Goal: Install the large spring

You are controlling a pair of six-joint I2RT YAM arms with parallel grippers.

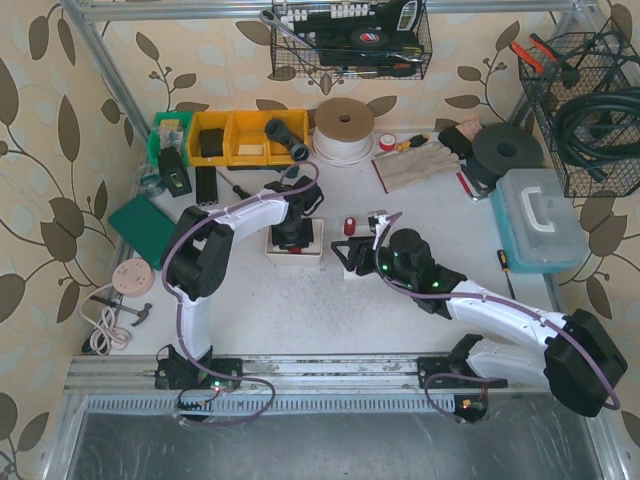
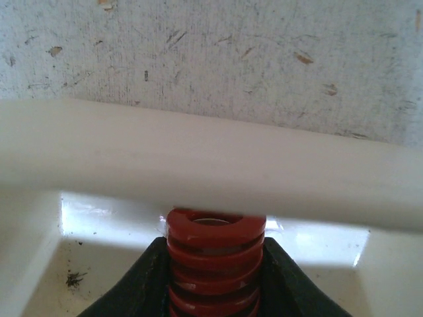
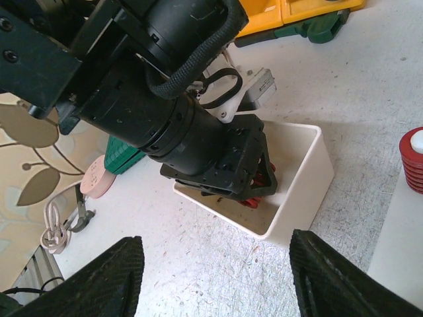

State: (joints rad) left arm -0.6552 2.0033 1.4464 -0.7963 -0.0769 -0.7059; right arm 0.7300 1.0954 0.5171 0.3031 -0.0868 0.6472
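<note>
Noting white bin [image 1: 296, 258] as reference. Recording left gripper [image 3: 248, 188] reaching down inside bin, jaws clamping the red large spring [image 2: 215, 254], spring sitting within bin beside one wall. Recording right gripper [image 3: 218, 264] hovering just right of bin, jaws standing apart, gripping nothing. Spotting second red spring [image 3: 413, 162] farther right of bin.

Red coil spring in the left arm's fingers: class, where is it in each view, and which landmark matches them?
Left wrist: red coil spring, bottom centre, between the left fingers.
Top external: centre, a red glimpse under those fingers.
Right wrist: centre, beneath those fingers.
Shared landmark: the white rectangular tray around it.
</note>
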